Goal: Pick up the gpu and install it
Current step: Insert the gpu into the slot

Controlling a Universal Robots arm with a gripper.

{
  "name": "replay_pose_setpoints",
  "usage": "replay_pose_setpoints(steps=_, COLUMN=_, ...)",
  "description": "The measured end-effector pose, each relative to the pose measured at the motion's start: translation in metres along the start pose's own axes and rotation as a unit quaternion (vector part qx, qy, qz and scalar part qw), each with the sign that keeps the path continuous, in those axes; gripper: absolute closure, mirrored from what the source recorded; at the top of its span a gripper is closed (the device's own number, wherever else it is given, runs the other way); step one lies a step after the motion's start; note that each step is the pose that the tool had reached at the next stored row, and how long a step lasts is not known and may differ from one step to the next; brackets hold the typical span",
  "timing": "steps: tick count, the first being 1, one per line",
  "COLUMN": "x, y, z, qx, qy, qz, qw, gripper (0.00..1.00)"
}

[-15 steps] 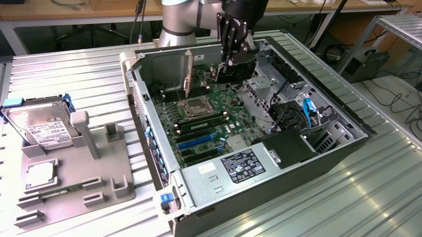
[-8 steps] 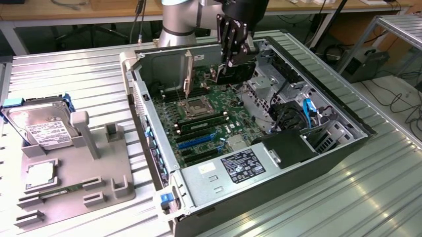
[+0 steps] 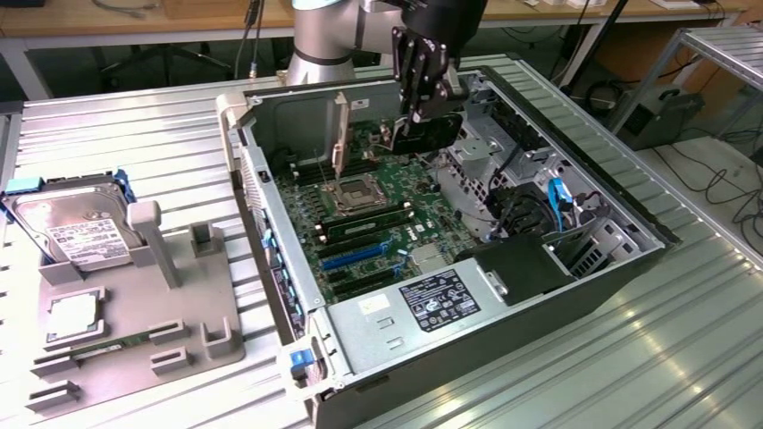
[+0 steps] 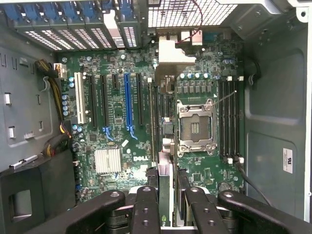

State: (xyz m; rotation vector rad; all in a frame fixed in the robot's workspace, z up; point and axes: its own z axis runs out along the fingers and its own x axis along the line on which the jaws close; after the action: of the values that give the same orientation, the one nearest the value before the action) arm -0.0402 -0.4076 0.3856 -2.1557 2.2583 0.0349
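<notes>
A ribbed silvery metal surface [image 3: 143, 161] carries everything. On it lies a black and grey tower computer case [image 3: 632, 259] on its side, with the side panel off and the inside open to the camera. A large green motherboard [image 4: 117, 112] covers the case floor, and a silver box-shaped power supply with a black label [image 3: 417, 308] sits at the case's near end in the exterior view. A grey and silver robot arm [image 3: 322, 45] reaches down over the far end of the case.

On the exterior view's left, well apart from the case, a flat grey plastic holder tray [image 3: 179, 340] rests on the surface. A boxy silver hard drive with a white label [image 3: 71, 228] leans in its upright slots.

The black multi-link tool [image 4: 165, 197] hangs inside the open case, its two inner fingers [image 4: 146, 207] pressed in against the gpu [image 4: 166, 146], a thin flat dark expansion card with a silvery metal end bracket. The wrist view sees the gpu edge-on. It is held upright above the motherboard, between the row of long black expansion slots with one blue slot [image 4: 128, 105] and the square metal processor socket [image 4: 195, 127]. Whether its lower edge touches the motherboard cannot be told.
</notes>
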Motion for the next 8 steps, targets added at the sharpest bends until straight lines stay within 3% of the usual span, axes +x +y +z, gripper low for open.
replay_pose_setpoints(steps=8, x=0.0022, y=0.0001, z=0.0010, qx=0.0000, qy=-0.0005, qz=0.000, qw=1.0000, gripper=0.74)
